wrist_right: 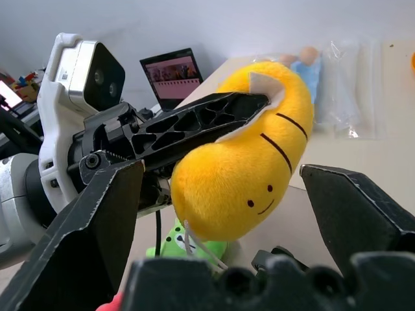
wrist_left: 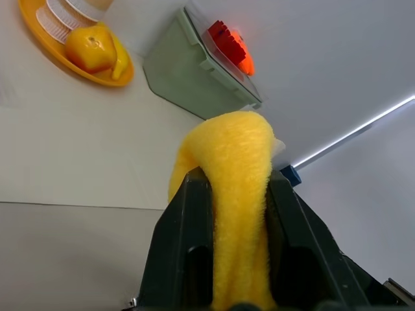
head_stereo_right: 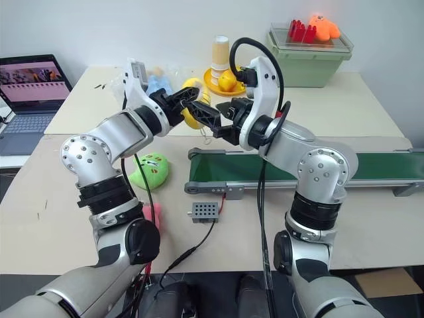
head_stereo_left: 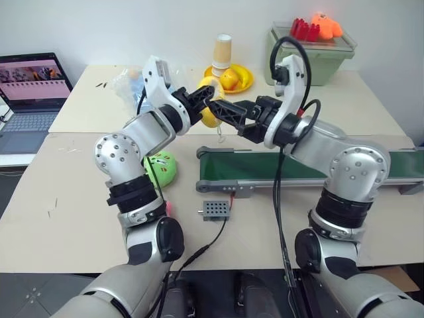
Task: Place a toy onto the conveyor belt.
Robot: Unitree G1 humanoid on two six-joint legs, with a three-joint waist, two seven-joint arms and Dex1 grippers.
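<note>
Both grippers met mid-frame: my left gripper (head_stereo_left: 211, 101) pinched the toy (wrist_right: 243, 165), my right gripper (wrist_right: 224, 188) gaped around it, handover pending before the conveyor belt (head_stereo_left: 265, 165).

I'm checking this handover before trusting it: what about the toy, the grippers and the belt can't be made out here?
- Toy: its far side, under the left gripper's shut fingers, is hidden in the wrist views.
- Right gripper: open around the toy; the head views cannot settle whether its fingers touch it.
- Belt: its middle hidden behind the right arm; its right end cut by the picture's edge.
- Pink plush: mostly hidden behind the left arm.
</note>
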